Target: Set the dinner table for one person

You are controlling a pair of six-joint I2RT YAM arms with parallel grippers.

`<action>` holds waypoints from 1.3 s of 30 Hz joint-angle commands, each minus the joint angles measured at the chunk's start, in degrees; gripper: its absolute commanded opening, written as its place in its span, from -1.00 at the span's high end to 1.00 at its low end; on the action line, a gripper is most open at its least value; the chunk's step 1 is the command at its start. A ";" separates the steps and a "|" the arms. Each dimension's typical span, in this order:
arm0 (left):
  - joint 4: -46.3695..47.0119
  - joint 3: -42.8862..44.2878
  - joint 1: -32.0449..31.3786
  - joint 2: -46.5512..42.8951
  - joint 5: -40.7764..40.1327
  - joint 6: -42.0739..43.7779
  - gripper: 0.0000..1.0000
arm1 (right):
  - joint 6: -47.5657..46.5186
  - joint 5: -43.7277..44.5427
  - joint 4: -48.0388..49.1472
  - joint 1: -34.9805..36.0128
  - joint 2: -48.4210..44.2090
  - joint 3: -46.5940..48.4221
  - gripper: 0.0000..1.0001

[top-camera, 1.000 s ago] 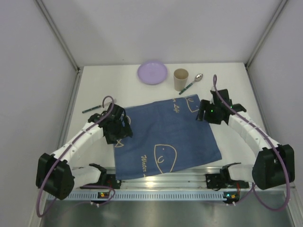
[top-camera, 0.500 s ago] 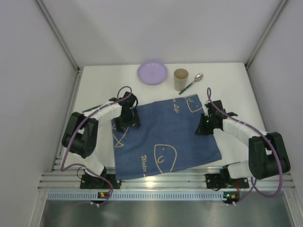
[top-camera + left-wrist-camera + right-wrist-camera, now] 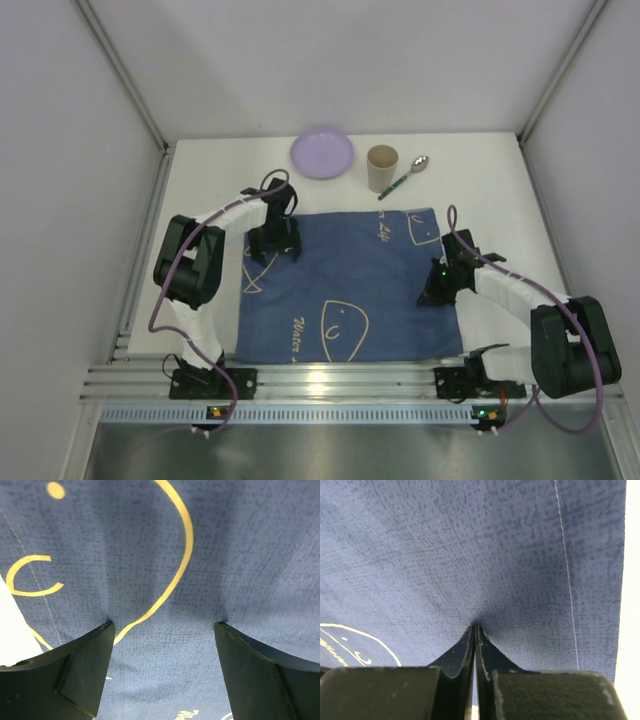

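The white dinner table [image 3: 500,190] carries a blue cloth mat [image 3: 345,290] with yellow line drawings, lying flat and square to the aluminium rail [image 3: 340,378]. My left gripper [image 3: 272,245] is open, both fingertips resting on the mat near its far left corner [image 3: 162,630]. My right gripper [image 3: 432,292] is shut, its tips pressed down on the mat near the right edge [image 3: 474,626]; no cloth shows between the jaws. A lilac plate [image 3: 322,154], a tan cup [image 3: 382,168] and a spoon [image 3: 405,177] lie at the far side.
White walls close in the table on the left, right and back. Bare white table shows beside the mat's edge in the left wrist view [image 3: 12,635] and the right wrist view [image 3: 632,580].
Both grippers moved with the mat: it has turned from skewed to square with the rail. The left gripper went farther and right; the right gripper came nearer. A thin utensil at left is now hidden.
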 commanded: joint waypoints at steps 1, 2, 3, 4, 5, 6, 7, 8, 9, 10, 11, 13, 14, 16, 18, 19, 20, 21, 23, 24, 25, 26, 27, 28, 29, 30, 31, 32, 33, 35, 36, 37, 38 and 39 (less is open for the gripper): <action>5.58 1.89 0.58 5.25 -1.11 1.10 -0.74 | 0.71 3.55 -5.61 0.46 -1.16 -0.62 1.00; 4.70 2.94 0.58 5.08 -1.11 1.27 -0.74 | 0.35 3.90 -5.96 0.46 -0.99 0.00 1.00; 4.17 3.65 0.75 4.81 -1.19 1.27 -0.75 | 0.09 4.59 -6.83 0.46 -0.90 0.62 1.00; 3.47 4.44 0.67 3.42 -1.19 1.27 -0.76 | -0.78 4.69 -7.10 0.46 -0.63 2.01 1.00; 2.07 6.10 0.67 2.19 -1.46 1.71 -0.82 | -1.05 4.60 -7.37 0.54 -0.46 2.72 1.00; 1.62 6.64 0.67 0.78 -2.33 2.15 -0.86 | -1.49 4.43 -7.98 0.55 -0.46 3.43 1.00; 1.36 7.43 0.67 -2.45 -3.29 3.72 -0.90 | -2.19 4.43 -8.16 0.72 -0.54 5.09 1.00; 1.09 7.70 0.84 -4.22 -4.52 4.87 -0.96 | -2.46 4.43 -8.42 0.81 -0.80 6.06 1.00; 0.74 7.79 1.19 -7.11 -7.32 6.18 -0.96 | -2.81 4.34 -9.12 0.72 -0.81 7.11 1.00; 0.65 7.79 1.80 -8.27 -8.30 9.33 -0.96 | -3.60 4.34 -9.56 0.81 -0.81 9.30 1.00; 0.48 7.70 3.64 -9.16 -9.36 11.10 -0.96 | -3.86 4.25 -10.09 0.90 -0.63 10.63 0.96; 1.09 6.12 6.29 -11.00 -12.35 16.28 -0.97 | -5.01 3.99 -12.63 1.16 -0.46 14.85 0.65; 2.22 5.25 9.34 -11.36 -13.14 18.04 -0.96 | -5.36 3.99 -13.42 1.07 -0.46 16.25 0.48; 6.61 2.18 13.56 -12.85 -13.94 22.43 -0.96 | -6.59 3.72 -16.06 1.34 -0.81 20.03 -0.01; 8.90 0.67 16.47 -13.64 -13.33 22.54 -0.96 | -7.47 4.07 -19.21 1.42 -1.68 23.10 -0.18; 13.00 -1.51 18.14 -13.91 -14.45 23.41 -0.94 | -8.34 4.16 -20.36 1.42 -2.64 23.90 -0.25; 15.48 -2.83 18.59 -14.17 -15.34 24.03 -0.94 | -8.78 4.34 -22.90 1.51 -3.00 24.61 -0.27; 18.03 -3.72 19.20 -13.91 -15.69 24.47 -0.95 | -9.57 4.86 -24.23 1.43 -3.61 25.83 -0.28; 20.08 -3.21 21.14 -12.16 -13.69 25.53 -0.95 | -10.28 5.22 -27.65 1.42 -5.28 26.81 -0.31; 19.82 -2.33 21.23 -9.80 -13.76 25.88 -0.95 | -10.98 5.74 -28.71 1.42 -5.99 27.34 -0.31; 19.64 -0.49 22.80 -8.65 -13.68 26.93 -0.94 | -11.16 6.09 -29.60 1.42 -7.39 27.43 -0.32; 19.72 0.31 23.25 -7.51 -13.24 27.29 -0.94 | -11.25 6.53 -30.47 1.51 -8.10 27.34 -0.32; 19.81 1.10 23.51 -5.49 -13.06 28.07 -0.94 | -11.34 7.06 -31.70 1.43 -8.97 26.82 -0.32; 19.64 2.67 24.04 -4.43 -12.71 28.43 -0.94 | -11.34 7.32 -32.32 1.42 -9.68 26.38 -0.32; 19.29 3.56 24.13 -3.46 -12.88 28.69 -0.93 | -11.25 7.50 -33.37 1.42 -10.90 25.85 -0.32; 19.02 4.44 24.22 -1.54 -13.23 29.30 -0.93 | -11.08 7.68 -33.91 1.42 -11.52 24.63 -0.33; 18.93 5.93 24.39 -0.56 -13.15 29.83 -0.92 | -10.90 7.68 -34.26 1.42 -12.14 24.01 -0.33; 18.41 6.72 24.57 0.32 -13.15 30.19 -0.90 | -10.90 7.85 -35.05 1.42 -13.19 23.30 -0.32; 18.23 7.43 24.57 1.98 -14.28 30.54 -0.90 | -10.55 8.20 -35.40 1.42 -13.72 22.08 -0.33; 17.53 9.19 24.66 3.66 -14.64 30.72 -0.88 | -10.28 8.21 -35.84 1.42 -14.60 21.28 -0.33; 17.01 10.24 24.83 5.06 -14.56 30.80 -0.85 | -9.94 8.21 -36.11 1.42 -14.43 21.19 -0.32; 17.09 10.51 24.75 5.60 -14.47 30.80 -0.83 | -9.93 8.21 -36.28 1.42 -14.43 21.28 -0.33; 17.00 10.77 24.83 6.12 -14.47 30.80 -0.84 | -9.93 8.21 -36.46 1.51 -13.73 21.45 -0.33; 17.17 11.04 24.84 7.43 -14.47 30.80 -0.83 | -10.02 8.38 -36.55 1.43 -13.21 22.15 -0.33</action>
